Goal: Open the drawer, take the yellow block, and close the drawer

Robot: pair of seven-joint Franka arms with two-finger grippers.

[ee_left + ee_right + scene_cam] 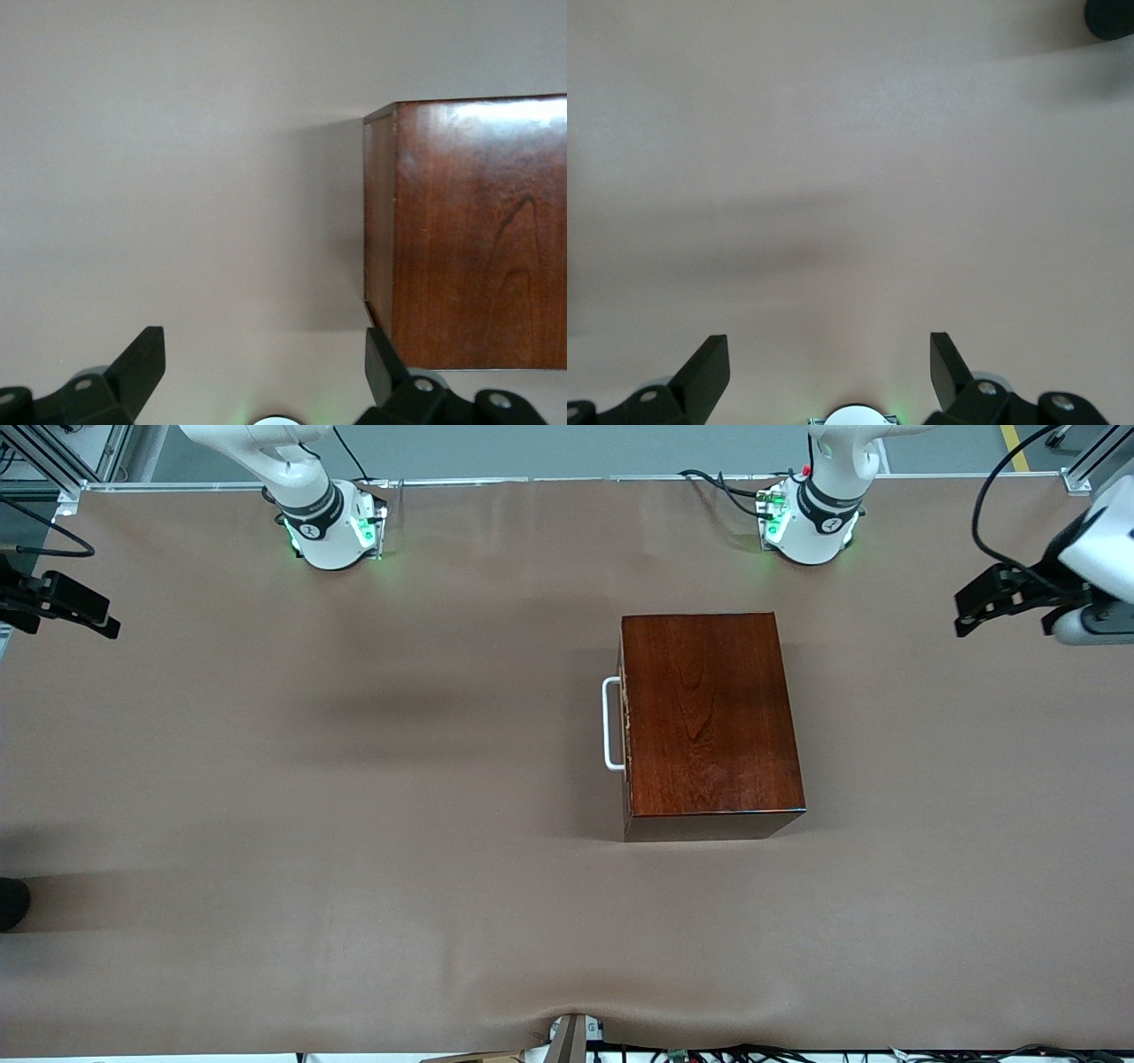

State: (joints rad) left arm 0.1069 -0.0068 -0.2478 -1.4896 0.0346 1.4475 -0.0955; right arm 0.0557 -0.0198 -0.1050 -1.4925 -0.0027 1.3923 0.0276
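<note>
The dark reddish-brown wooden box (713,722) stands on the table toward the left arm's end. Its drawer is shut, and its white U-shaped handle (611,724) faces the right arm's end. The box also shows in the left wrist view (474,230). The yellow block is hidden. My left gripper (974,607) is open and empty, high over the table's edge at the left arm's end; it also shows in the left wrist view (264,354). My right gripper (84,613) is open and empty, over the table's edge at the right arm's end; it also shows in the right wrist view (830,354).
The brown table cover (354,824) spreads around the box. A dark round object (12,903) sits at the table's edge at the right arm's end, and also shows in the right wrist view (1109,18). Cables lie along the near edge.
</note>
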